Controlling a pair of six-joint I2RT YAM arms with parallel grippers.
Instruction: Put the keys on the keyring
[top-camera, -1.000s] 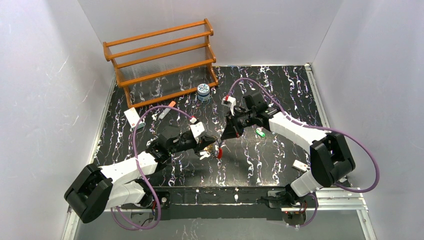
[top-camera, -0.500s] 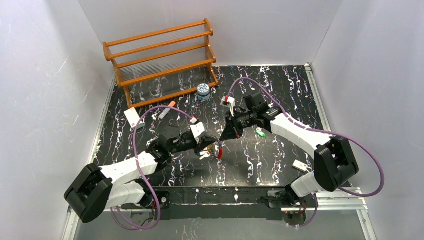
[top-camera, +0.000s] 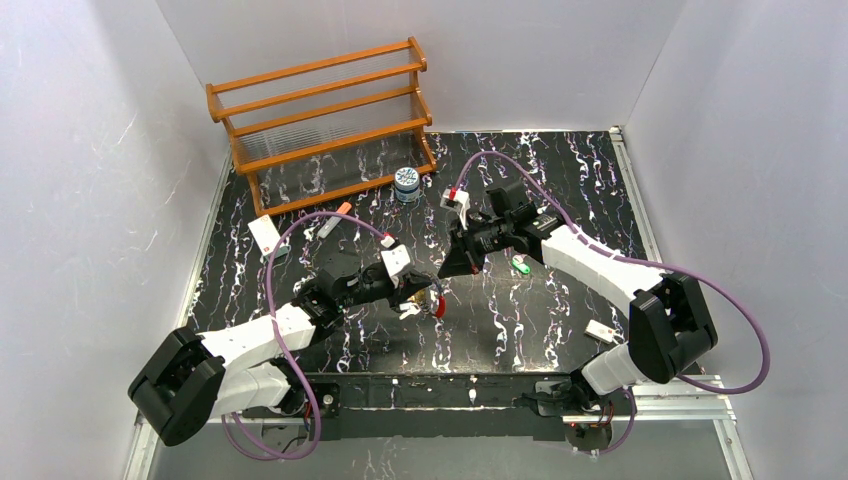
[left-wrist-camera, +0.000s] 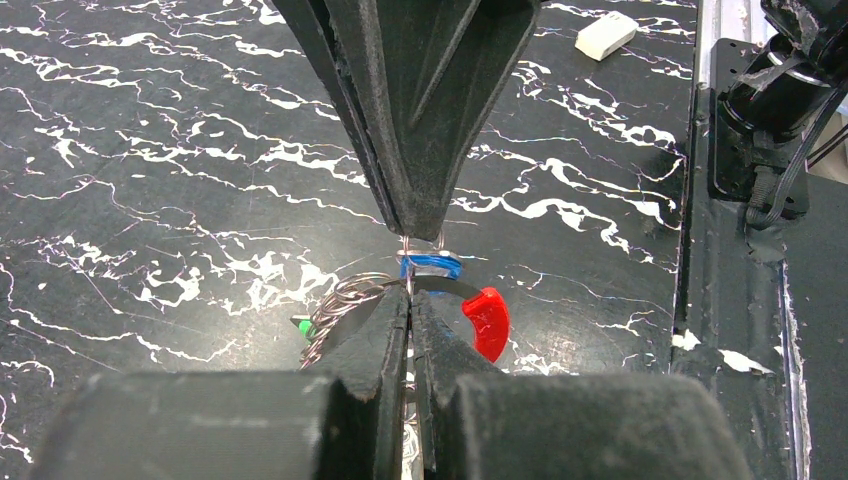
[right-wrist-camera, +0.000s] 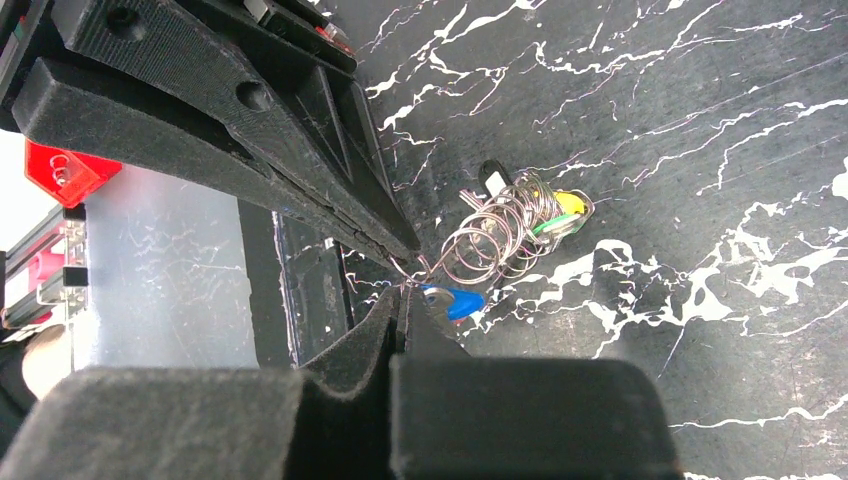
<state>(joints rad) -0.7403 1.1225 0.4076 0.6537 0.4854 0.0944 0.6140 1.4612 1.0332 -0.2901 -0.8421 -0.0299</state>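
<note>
The keyring (left-wrist-camera: 340, 303) is a coil of thin silver wire with a red part (left-wrist-camera: 487, 322); it hangs just above the table at the centre (top-camera: 432, 303). My left gripper (left-wrist-camera: 410, 300) is shut on its wire. From the far side my right gripper (right-wrist-camera: 400, 305) meets it tip to tip and is shut, with the blue key (right-wrist-camera: 452, 300) at its fingertips, its blade apparently between them. A yellow-headed key (right-wrist-camera: 568, 203) and a green-headed one hang among the coils. Another green key (top-camera: 520, 265) lies loose on the table beside the right arm.
A wooden rack (top-camera: 320, 110) stands at the back left with a blue-white jar (top-camera: 406, 183) in front of it. A white card (top-camera: 265, 235) and a marker (top-camera: 335, 222) lie at the left. A small white block (top-camera: 600, 330) rests near the right arm's base.
The right gripper has risen slightly, staying tip to tip with the left one. The left gripper and the keyring have barely moved.
</note>
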